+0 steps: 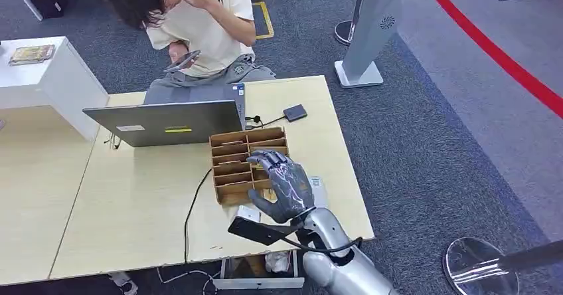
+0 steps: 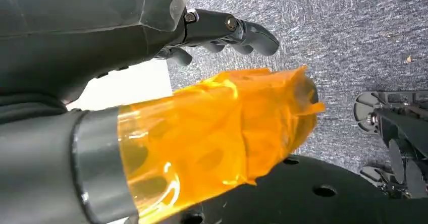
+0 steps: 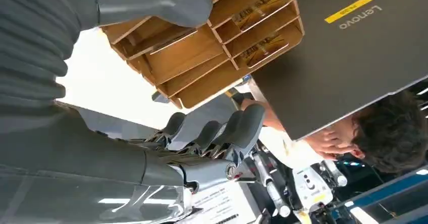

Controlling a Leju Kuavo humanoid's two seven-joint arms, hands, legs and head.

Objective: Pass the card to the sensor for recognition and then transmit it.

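In the head view, your right hand [image 1: 284,185] hovers over the cardboard card rack [image 1: 239,169], which sits near the bench's [image 1: 133,202] right edge, just in front of the open laptop [image 1: 166,122]. The fingers are spread and slightly curled, and nothing is in them. A small white sensor pad [image 1: 248,212] lies at the rack's near side, toward the bench's front edge, and a black reader [image 1: 295,113] sits near the far right corner, wired by a cable. A person [image 1: 199,22] sits behind the laptop.

In the left wrist view, your left hand [image 2: 151,47] hangs over grey carpet [image 2: 353,32], its thumb wrapped in orange film [image 2: 217,133], fingers loosely extended and holding nothing.

In the right wrist view, your right hand's fingers [image 3: 237,128] reach apart beside the rack [image 3: 212,47], where cards [image 3: 260,4] lie in slots along its laptop side.
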